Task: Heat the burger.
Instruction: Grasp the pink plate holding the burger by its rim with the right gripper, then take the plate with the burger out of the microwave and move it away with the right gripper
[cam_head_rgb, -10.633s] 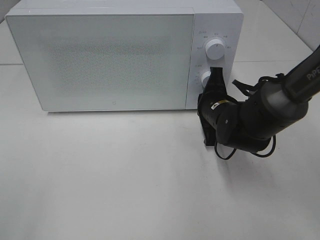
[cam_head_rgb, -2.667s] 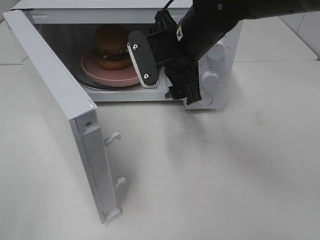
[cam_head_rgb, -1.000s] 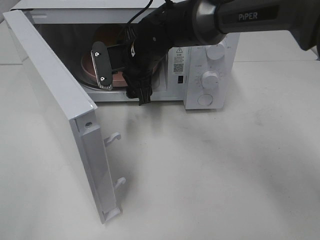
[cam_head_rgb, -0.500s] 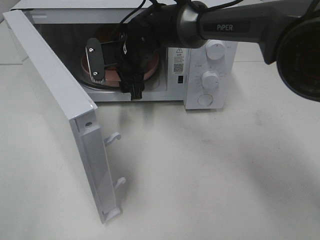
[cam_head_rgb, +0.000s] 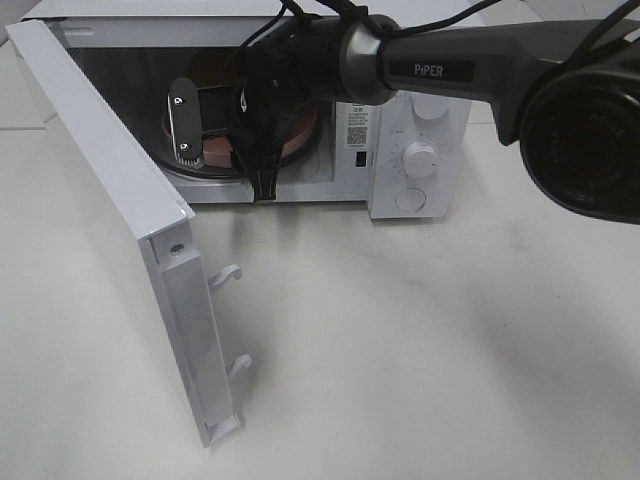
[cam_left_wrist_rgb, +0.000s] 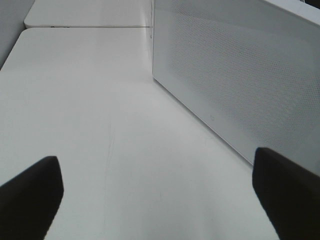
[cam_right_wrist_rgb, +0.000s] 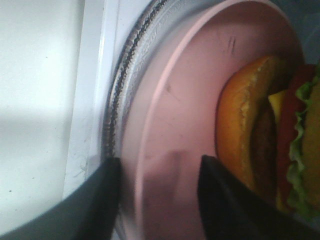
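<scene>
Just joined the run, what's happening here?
The microwave door is open. The right gripper has reached inside and is closing on the rim of the pink plate that holds the burger. One finger sits outside the rim, one on the plate. The left gripper hangs open beside the door.

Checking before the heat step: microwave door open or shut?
Open. The microwave door is swung wide to the left, and the cavity shows the pink plate with the burger on it.

White microwave (cam_head_rgb: 420, 150), door (cam_head_rgb: 120, 220) open; pink plate (cam_right_wrist_rgb: 175, 130) inside
</scene>
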